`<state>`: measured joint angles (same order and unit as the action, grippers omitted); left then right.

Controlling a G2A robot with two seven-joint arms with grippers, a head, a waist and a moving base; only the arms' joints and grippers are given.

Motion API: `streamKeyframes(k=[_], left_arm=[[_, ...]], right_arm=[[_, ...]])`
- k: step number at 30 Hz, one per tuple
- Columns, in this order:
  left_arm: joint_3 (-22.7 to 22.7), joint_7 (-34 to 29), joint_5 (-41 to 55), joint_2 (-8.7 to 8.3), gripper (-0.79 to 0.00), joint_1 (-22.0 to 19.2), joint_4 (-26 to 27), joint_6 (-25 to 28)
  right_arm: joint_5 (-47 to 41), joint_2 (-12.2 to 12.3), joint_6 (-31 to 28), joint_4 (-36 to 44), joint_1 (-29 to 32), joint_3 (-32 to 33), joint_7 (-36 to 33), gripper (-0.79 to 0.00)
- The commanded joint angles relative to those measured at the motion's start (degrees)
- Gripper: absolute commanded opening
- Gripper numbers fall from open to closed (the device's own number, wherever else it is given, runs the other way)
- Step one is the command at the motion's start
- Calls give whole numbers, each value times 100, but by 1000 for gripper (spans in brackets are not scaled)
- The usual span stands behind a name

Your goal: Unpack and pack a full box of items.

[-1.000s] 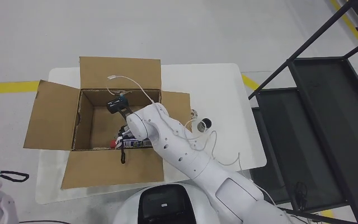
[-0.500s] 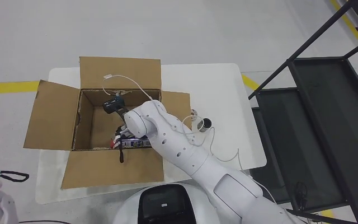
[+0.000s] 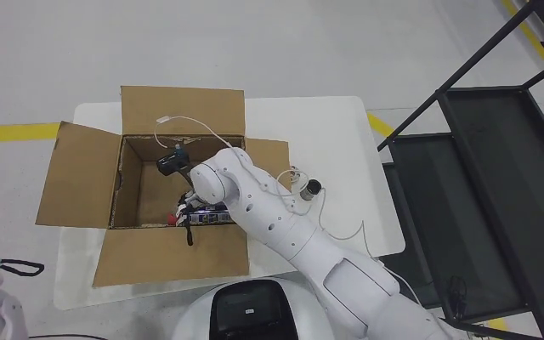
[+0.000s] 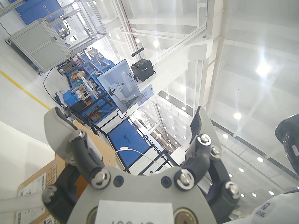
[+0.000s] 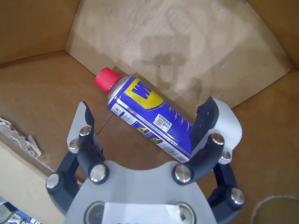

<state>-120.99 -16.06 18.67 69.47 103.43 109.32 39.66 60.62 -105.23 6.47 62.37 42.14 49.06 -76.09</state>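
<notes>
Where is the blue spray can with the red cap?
The blue spray can lies sideways in the cardboard box, along its near wall, under the open right gripper.

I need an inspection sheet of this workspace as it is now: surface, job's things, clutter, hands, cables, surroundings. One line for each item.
Surface: white table, carrying the box.
Job's things: open cardboard box, flaps folded out; blue spray can with a red cap, lying on its side on the box floor.
Clutter: small dark-topped round object on the table beside the box; cannot tell what it is.
Hands: right hand open inside the box, close to the can, not closed on it; left hand open, pointing up at the ceiling.
Cables: white cable arching over the box's far flap.
Surroundings: dark metal rack beside the table; yellow floor line.
</notes>
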Motion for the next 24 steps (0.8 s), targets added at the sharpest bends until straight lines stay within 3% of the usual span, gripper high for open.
streamKeyframes(k=[1,6,10,18,24], left_arm=[[0,0,0,0,0,0,0,0],[0,0,0,0,0,0,0,0],[0,0,0,0,0,0,0,0],[0,0,0,0,0,0,0,0],[0,0,0,0,0,0,0,0]], right_arm=[[-41,6,-87,-31,-24,-2,-83,0],[55,11,-612,-288,-228,-181,-504,-34],[136,-12,-1309,-457,-523,-410,-830,0],[-441,-98,-2212,-933,-901,-621,-1191,0],[-790,-188,-2275,-1422,-1154,-903,-1191,0]])
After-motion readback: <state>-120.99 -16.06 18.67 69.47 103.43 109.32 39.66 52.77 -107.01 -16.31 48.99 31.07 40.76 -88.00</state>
